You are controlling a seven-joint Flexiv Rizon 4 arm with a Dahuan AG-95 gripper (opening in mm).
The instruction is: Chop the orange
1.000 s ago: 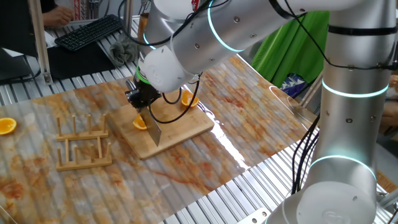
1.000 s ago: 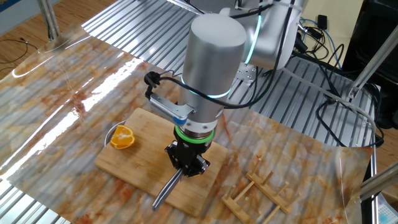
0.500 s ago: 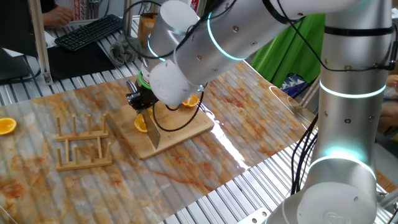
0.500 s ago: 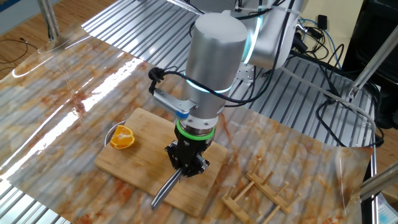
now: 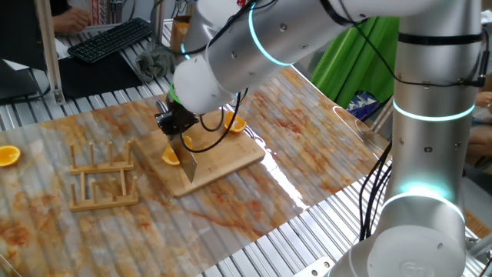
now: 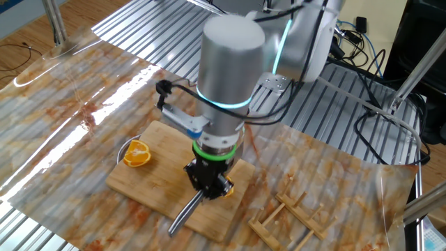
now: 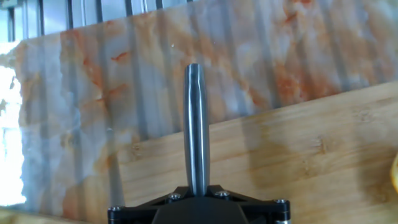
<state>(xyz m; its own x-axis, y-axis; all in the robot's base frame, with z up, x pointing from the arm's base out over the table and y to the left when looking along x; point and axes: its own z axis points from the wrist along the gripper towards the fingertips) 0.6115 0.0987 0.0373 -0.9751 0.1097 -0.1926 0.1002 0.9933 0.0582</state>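
While the gripper [image 5: 175,123] sits low over the board [image 5: 223,158], its jaws are clamped tight on a knife [image 5: 187,158], pointing steeply down. In the hand view the steel handle [image 7: 196,124] runs straight out from the black gripper body, over the board [image 7: 298,162] edge and the mat [image 7: 124,81] beyond. In one fixed view the flat blade stands on edge on the board, angled toward the near corner.

Orange [image 5: 171,156] lies on the board right against the blade, on its rack-facing side; whether it's touching or cut through I can't tell. In the other fixed view only a sliver of it [image 6: 230,191] shows at the gripper [image 6: 208,183], mostly hidden by the wrist. In the hand view an orange-yellow edge [image 7: 394,173] peeks in at the right border.

A second orange piece [image 5: 233,121] sits at the far end of the board, partly behind the arm; in the other fixed view it [image 6: 137,154] is at the board's left edge, well apart from the knife [image 6: 185,210].

A wooden rack [image 5: 102,177] stands on the mat just beside the board. Another orange half [image 5: 8,155] lies on the mat, well apart from everything. A keyboard [image 5: 111,38] is on the desk behind.
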